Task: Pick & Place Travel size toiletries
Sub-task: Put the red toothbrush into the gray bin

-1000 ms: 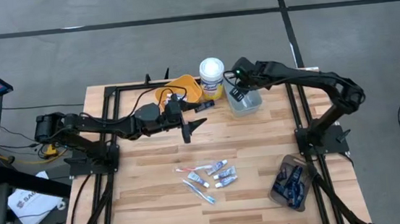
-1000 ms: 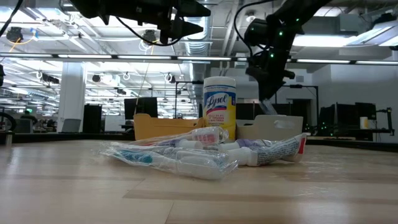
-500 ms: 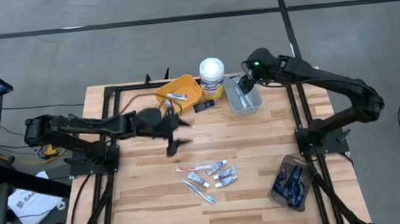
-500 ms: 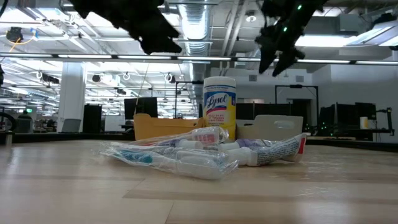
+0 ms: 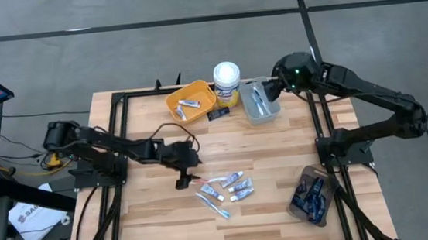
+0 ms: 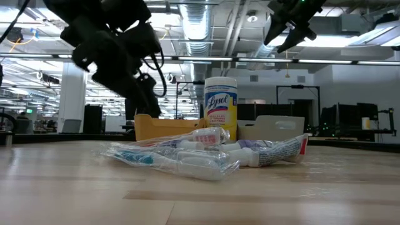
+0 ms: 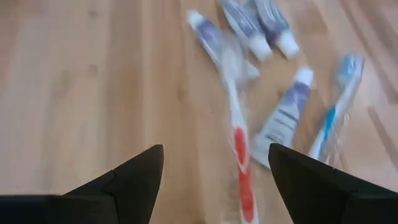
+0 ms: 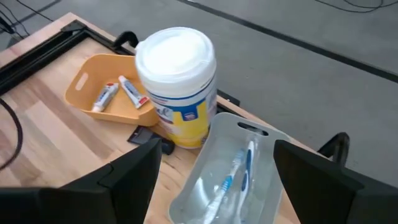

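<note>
Several travel size toiletries (image 5: 224,189), white-and-blue tubes and wrapped toothbrushes, lie flat in a loose pile on the wooden table (image 5: 153,218). My left gripper (image 5: 181,183) hangs open just above the table at the pile's left edge. In its wrist view the open fingers (image 7: 216,149) stand either side of a red-handled wrapped toothbrush (image 7: 239,155) and touch nothing. My right gripper (image 5: 270,92) is open and raised above the clear bin (image 5: 262,109), where toothbrushes (image 8: 236,177) lie. Two tubes (image 8: 118,92) rest in the orange tray (image 5: 175,100).
A white-lidded yellow canister (image 5: 227,82) stands between the orange tray and the clear bin. A small dark item (image 5: 215,114) lies in front of it. A dark tray (image 5: 311,195) with dark packets sits at the near right. Black frame rails (image 5: 117,144) run along both table sides.
My left gripper has swung from beside the orange tray toward the near edge and down to the pile's left side, still open. My right gripper has opened over the clear bin, risen and drawn back toward the right edge.
</note>
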